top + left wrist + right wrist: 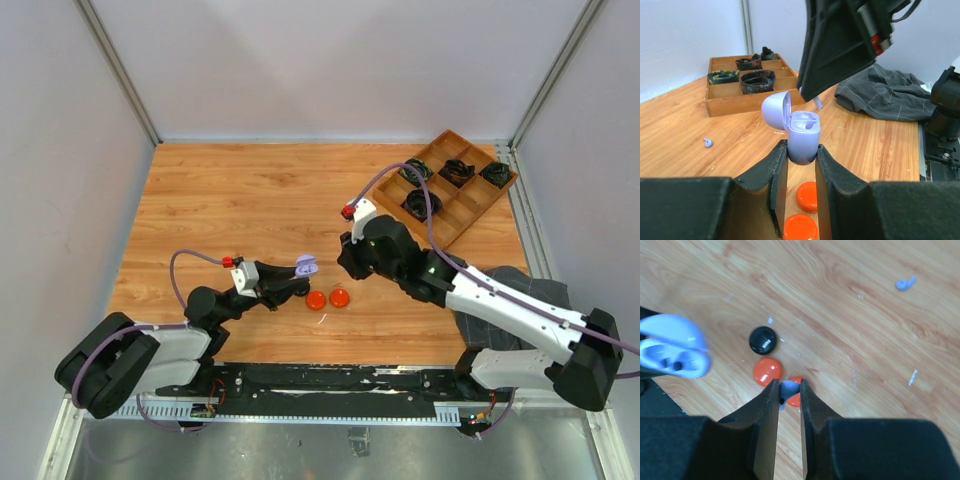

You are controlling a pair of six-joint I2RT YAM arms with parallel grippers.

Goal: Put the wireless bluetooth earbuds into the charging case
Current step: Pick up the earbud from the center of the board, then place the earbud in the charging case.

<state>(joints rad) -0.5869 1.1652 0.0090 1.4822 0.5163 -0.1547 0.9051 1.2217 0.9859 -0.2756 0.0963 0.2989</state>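
My left gripper (802, 152) is shut on the lower body of a lilac charging case (803, 135) and holds it upright above the table, its lid open to the back. The case also shows in the top view (306, 265) and in the right wrist view (672, 355). My right gripper (789, 387) is shut on a lilac earbud (788, 389) and holds it in the air just right of and above the case; its stem hangs down in the left wrist view (818, 103). A second lilac earbud (707, 142) lies loose on the wood, also in the right wrist view (905, 283).
Two orange discs (317, 300) (340, 297) lie below the grippers, with a black disc (763, 340) beside them. A wooden compartment tray (470, 215) holding coiled black cables stands at the back right. A grey cloth (885, 95) lies at the right by the right arm's base.
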